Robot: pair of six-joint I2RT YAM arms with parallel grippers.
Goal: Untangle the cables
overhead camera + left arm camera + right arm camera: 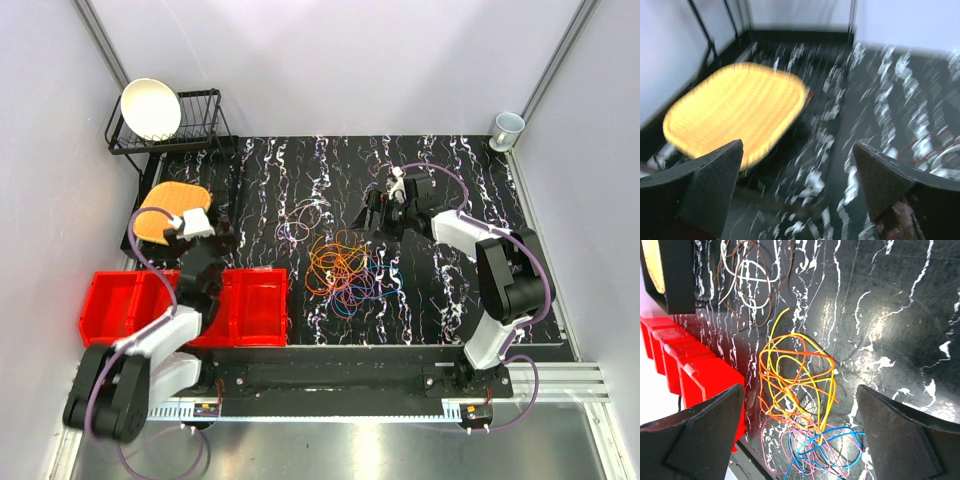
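Note:
The cables [343, 268] lie in a tangled heap mid-mat: orange and yellow loops [795, 375] on top, blue [837, 442] and whitish-pink [790, 455] ones at the near end, purple ones mixed in. A separate brown and white loop [750, 282] lies apart to the left [300, 220]. My right gripper [373, 220] is open and empty, hovering just right of and beyond the heap; in its wrist view [800, 387] the heap shows between its fingers. My left gripper [222, 236] is open and empty at the mat's left edge [797, 145], away from the cables.
An orange woven plate [168, 208] [735, 112] sits left of the left gripper. Red bins [250, 305] [695, 372] stand at the front left. A black dish rack [205, 125] with a white bowl [150, 108] is back left, a mug [507, 127] back right. The left wrist view is blurred.

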